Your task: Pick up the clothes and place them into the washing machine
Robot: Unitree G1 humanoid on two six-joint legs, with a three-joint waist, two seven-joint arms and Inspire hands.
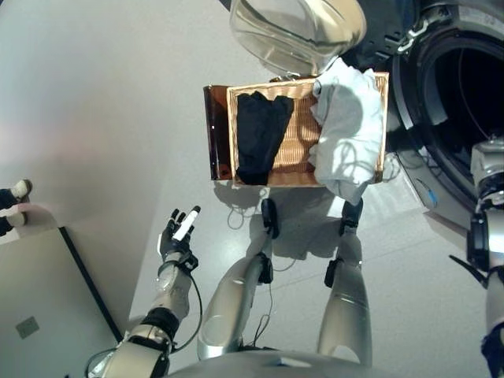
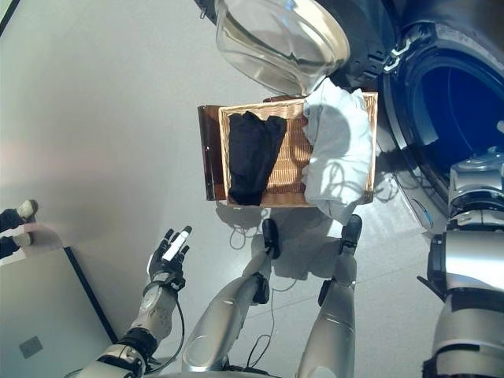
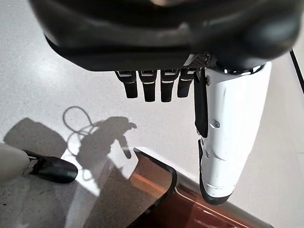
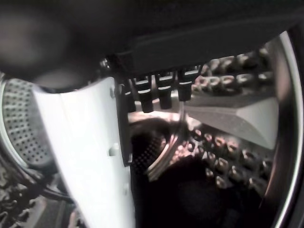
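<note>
My left hand [image 1: 179,231] hangs low at my left side over the pale floor [image 1: 102,102], fingers straight and relaxed, the white-covered thumb standing out, nothing in it. Ahead of me sits the wicker basket [image 1: 295,150], on a brown translucent stand that shows along its left edge. A black garment [image 1: 261,134] lies in the basket's left half, and a white garment [image 1: 350,130] is heaped in the right half, spilling over the near and far rims. Just beyond the basket the washing machine's glass door [image 1: 295,27] stands swung open. To the right is the washing machine [image 2: 441,102] itself, and my right arm reaches into its dark opening. My right hand [image 4: 156,90] is inside the perforated drum [image 4: 232,156], fingers extended and loose, thumb straight, gripping nothing. A dark garment [image 4: 190,194] lies low in the drum past those fingers, apart from them.
</note>
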